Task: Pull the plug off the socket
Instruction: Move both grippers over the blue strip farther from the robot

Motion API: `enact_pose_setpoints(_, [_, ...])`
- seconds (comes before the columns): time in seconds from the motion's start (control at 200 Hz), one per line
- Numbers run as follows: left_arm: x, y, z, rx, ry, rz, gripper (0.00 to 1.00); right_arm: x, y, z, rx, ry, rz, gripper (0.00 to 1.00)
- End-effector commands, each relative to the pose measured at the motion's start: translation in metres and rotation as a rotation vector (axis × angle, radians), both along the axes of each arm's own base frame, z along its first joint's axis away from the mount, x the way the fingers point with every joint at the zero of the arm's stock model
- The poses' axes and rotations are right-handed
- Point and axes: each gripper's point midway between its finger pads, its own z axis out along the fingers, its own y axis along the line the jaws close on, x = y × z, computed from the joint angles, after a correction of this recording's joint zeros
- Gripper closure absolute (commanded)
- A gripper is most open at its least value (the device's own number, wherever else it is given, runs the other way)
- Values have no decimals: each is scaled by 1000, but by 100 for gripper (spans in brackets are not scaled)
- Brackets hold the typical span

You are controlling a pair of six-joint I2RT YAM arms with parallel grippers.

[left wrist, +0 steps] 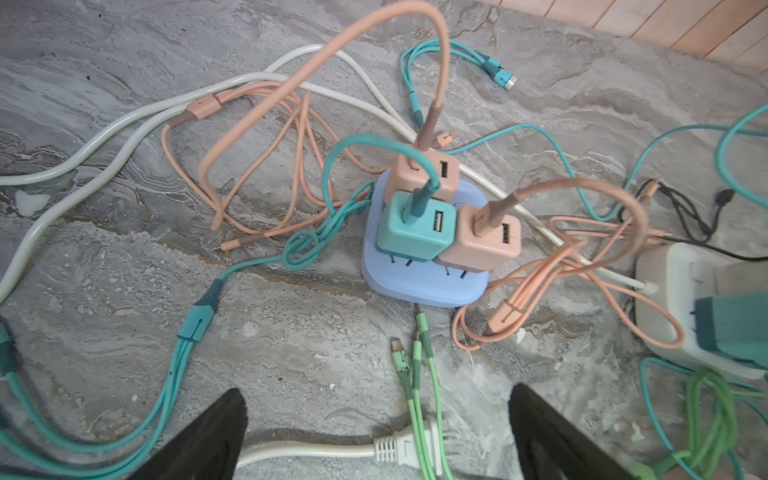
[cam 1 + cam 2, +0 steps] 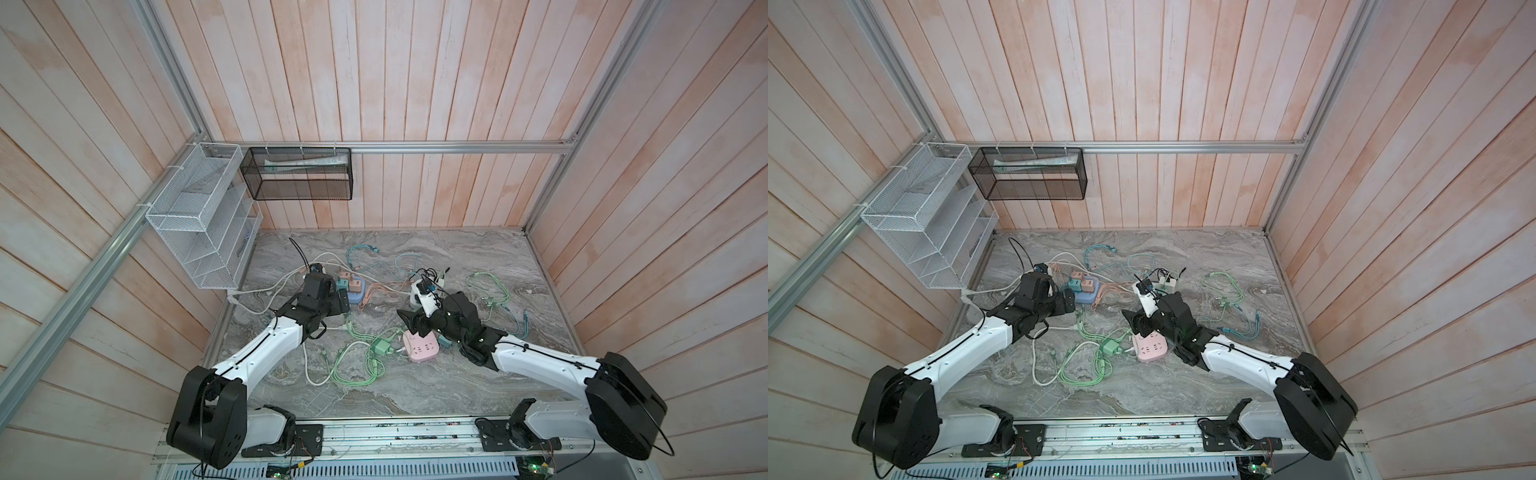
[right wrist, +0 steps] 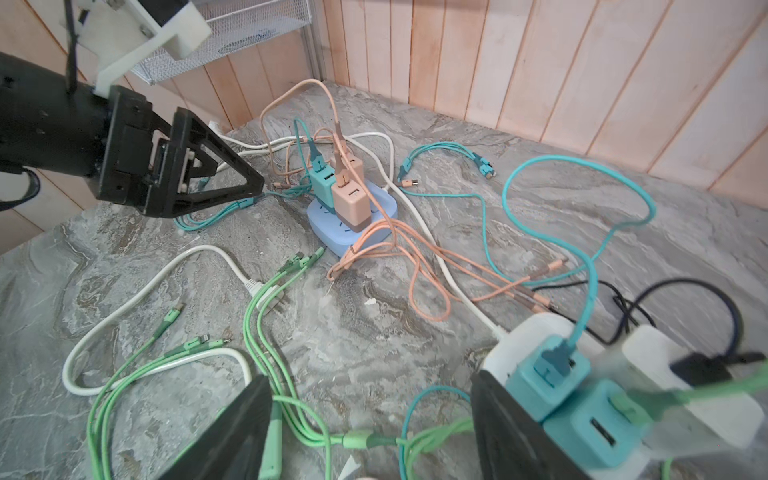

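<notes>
A blue socket (image 1: 424,286) (image 2: 357,297) lies on the marble table, carrying a teal plug (image 1: 415,228) and two peach plugs (image 1: 486,241) (image 1: 428,174) with cables. My left gripper (image 1: 378,390) (image 2: 343,301) hovers open just short of it, with only table, green cable ends and a white cord plug between its fingers. My right gripper (image 3: 370,380) (image 2: 415,324) is open above the pink socket (image 2: 422,345). One of its fingers (image 3: 498,407) stands beside a teal plug (image 3: 552,374) on a white socket (image 3: 528,332). A green plug (image 2: 381,345) lies next to the pink socket.
Loose green (image 3: 266,316), teal (image 3: 582,208), peach and white cables sprawl over the middle of the table. A white cord plug (image 1: 407,451) lies under my left gripper. A white wire rack (image 2: 199,224) and a black mesh basket (image 2: 299,174) hang on the back left walls.
</notes>
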Motion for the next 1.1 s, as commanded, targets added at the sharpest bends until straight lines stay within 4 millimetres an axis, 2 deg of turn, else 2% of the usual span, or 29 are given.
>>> enact_pose_setpoints(0.0, [12,-1,3,1,5,-37,0,9,27,10,-37,-77,105,27])
enact_pose_setpoints(0.16, [25,12,2,-33,-4,-22,0,24,60,6,-73,-90,200,31])
enact_pose_setpoints(0.375, [45,8,2,-59,2,-60,0,41,91,-13,-152,-65,350,36])
enact_pose_setpoints(0.795, [71,4,-10,-76,36,-77,0,86,112,-53,-221,-38,481,36])
enact_pose_setpoints(1.095, [83,5,-20,-69,67,-62,0,97,131,-72,-233,-27,563,39])
